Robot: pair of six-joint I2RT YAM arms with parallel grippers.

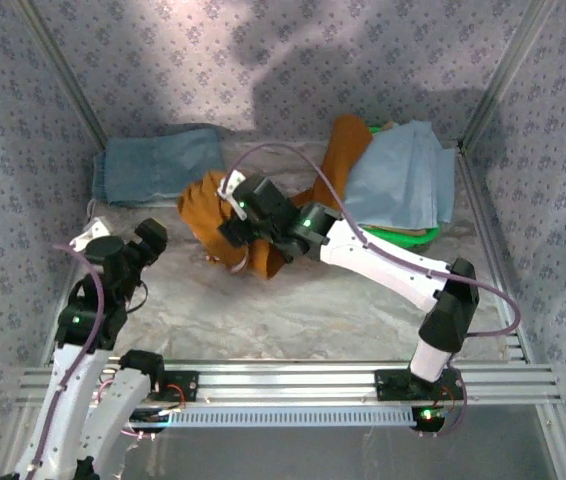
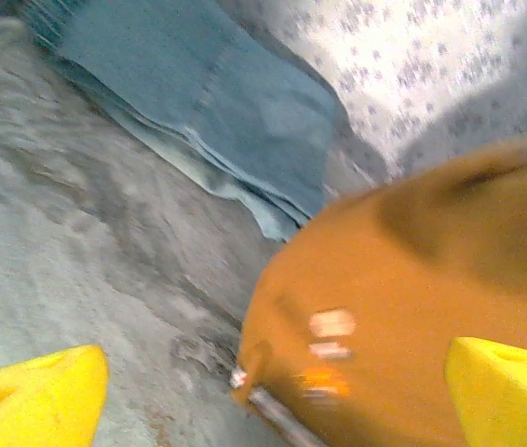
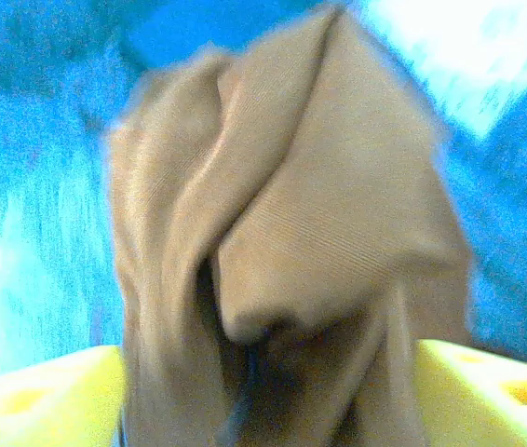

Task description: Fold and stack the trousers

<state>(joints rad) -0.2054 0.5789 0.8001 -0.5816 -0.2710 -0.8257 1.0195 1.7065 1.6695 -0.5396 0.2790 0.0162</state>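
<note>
Crumpled and partly lifted off the table [image 1: 293,310], the trousers [image 1: 208,210] show no fold or stacking yet, cloth bunched between the parted fingers of the right gripper [image 3: 263,391] while the left gripper [image 2: 277,386] hangs nearby, jaws wide and empty.

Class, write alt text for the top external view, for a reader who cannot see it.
A robot's right gripper reaches over crumpled rust-orange trousers partly lifted off the middle of the table. Folded grey-blue denim lies at the back left and a pale blue garment at the back right. The left gripper sits at the near left.
</note>
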